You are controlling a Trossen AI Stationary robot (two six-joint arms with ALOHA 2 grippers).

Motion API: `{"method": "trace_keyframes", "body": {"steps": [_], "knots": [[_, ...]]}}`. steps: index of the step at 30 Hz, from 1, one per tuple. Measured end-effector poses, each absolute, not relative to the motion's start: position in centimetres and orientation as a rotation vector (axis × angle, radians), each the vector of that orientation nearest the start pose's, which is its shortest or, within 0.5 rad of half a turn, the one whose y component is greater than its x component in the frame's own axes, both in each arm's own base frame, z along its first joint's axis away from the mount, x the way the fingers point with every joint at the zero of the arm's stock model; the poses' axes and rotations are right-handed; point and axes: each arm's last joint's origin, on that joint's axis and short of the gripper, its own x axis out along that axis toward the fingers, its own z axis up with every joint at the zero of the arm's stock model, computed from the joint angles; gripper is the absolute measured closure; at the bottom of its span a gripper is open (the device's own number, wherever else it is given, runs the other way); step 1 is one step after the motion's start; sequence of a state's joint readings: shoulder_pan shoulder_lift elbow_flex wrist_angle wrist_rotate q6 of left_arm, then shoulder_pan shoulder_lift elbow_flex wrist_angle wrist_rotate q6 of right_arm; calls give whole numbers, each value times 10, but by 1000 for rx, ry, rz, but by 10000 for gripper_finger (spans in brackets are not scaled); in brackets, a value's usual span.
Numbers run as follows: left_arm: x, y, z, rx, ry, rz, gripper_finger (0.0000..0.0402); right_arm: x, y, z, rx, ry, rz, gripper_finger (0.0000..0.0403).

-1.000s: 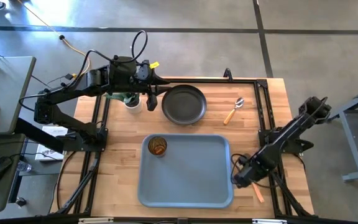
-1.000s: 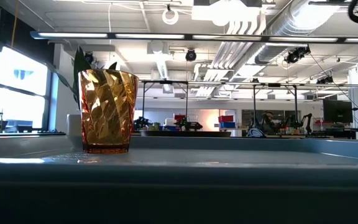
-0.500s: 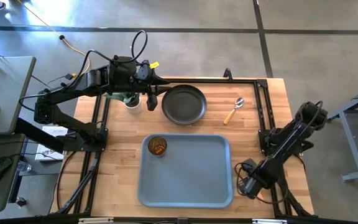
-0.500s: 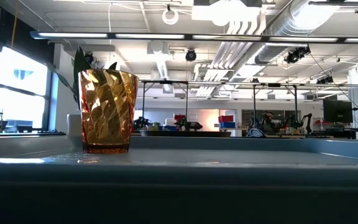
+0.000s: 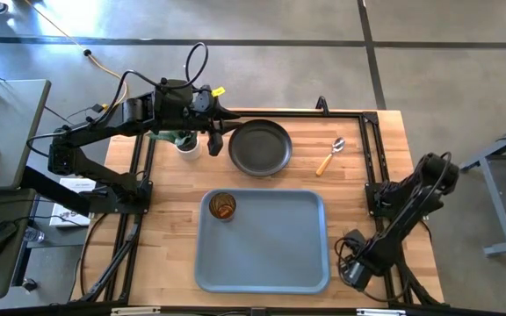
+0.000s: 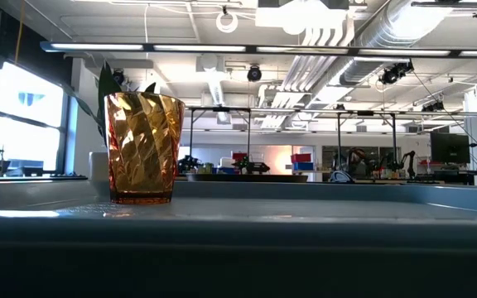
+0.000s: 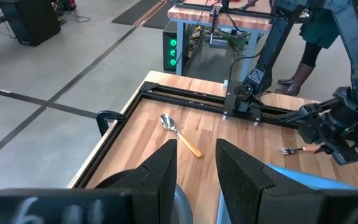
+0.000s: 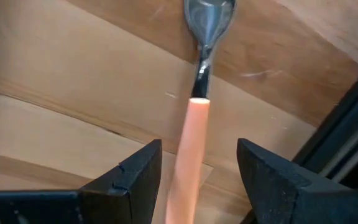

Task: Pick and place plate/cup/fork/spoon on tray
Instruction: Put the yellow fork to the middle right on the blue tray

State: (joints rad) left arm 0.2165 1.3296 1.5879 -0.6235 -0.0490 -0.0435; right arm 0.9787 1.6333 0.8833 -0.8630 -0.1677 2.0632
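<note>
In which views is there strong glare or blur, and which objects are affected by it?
Low view: the tray's rim is a blurred dark band in front, while the cup glows against bright ceiling lights. Right wrist view: the fork is soft and very near, between the open right gripper. High view: even light, with a small shine on the spoon.

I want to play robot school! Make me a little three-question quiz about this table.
1. True or false: the cup stands on the tray.
2. What lies between the right end effector's open fingers?
A. fork
B. spoon
C. plate
3. Fill in: the plate rests on the bare ____, not on the tray.

Key: 1 true; 2 A; 3 table
</note>
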Motion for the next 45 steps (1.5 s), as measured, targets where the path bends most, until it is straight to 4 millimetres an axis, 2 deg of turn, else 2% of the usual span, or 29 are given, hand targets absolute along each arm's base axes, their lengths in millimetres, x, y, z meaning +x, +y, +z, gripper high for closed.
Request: {"method": "trace_keyframes", "body": {"steps": [11, 33, 45], "knots": [[262, 59, 446, -80, 359, 272, 300, 136, 211, 131, 889, 1569, -887, 213], [262, 59, 446, -80, 358, 272, 300, 138, 212, 130, 977, 1527, -963, 374], [262, 59, 446, -79, 359, 271, 300, 141, 217, 135, 1018, 1506, -984, 375]]}}
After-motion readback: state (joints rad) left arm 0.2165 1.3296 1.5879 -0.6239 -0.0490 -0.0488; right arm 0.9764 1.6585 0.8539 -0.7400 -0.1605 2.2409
